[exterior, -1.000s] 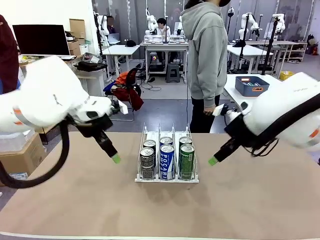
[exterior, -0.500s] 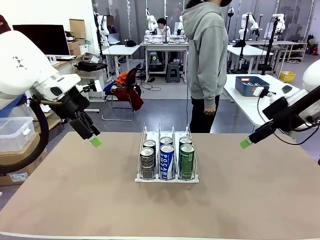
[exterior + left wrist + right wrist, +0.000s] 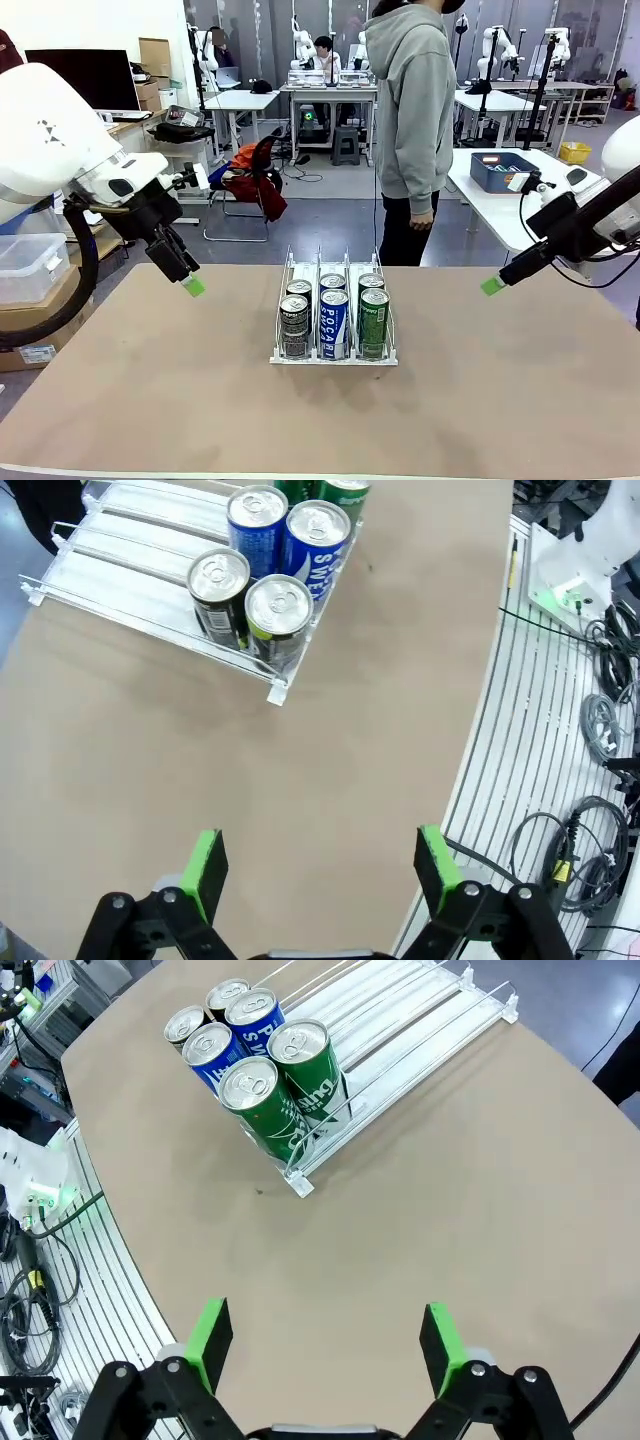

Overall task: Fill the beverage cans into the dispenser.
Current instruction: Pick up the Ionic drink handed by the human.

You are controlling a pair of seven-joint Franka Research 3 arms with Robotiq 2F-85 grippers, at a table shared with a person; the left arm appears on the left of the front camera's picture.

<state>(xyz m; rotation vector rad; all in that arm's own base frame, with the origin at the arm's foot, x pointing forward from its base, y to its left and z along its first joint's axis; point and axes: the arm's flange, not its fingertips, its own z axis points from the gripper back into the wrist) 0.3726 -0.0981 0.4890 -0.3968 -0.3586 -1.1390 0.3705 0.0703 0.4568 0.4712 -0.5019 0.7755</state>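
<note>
While left claw (image 3: 192,286) and right claw (image 3: 492,286) hang spread and empty above the bench (image 3: 150,400): six beverage cans (image 3: 333,318), upright in dispenser (image 3: 335,359), between both claws, well apart from each.

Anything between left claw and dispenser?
Nothing. Only bare table lies between the left claw and the dispenser, as the left wrist view shows; the front view agrees.
</note>
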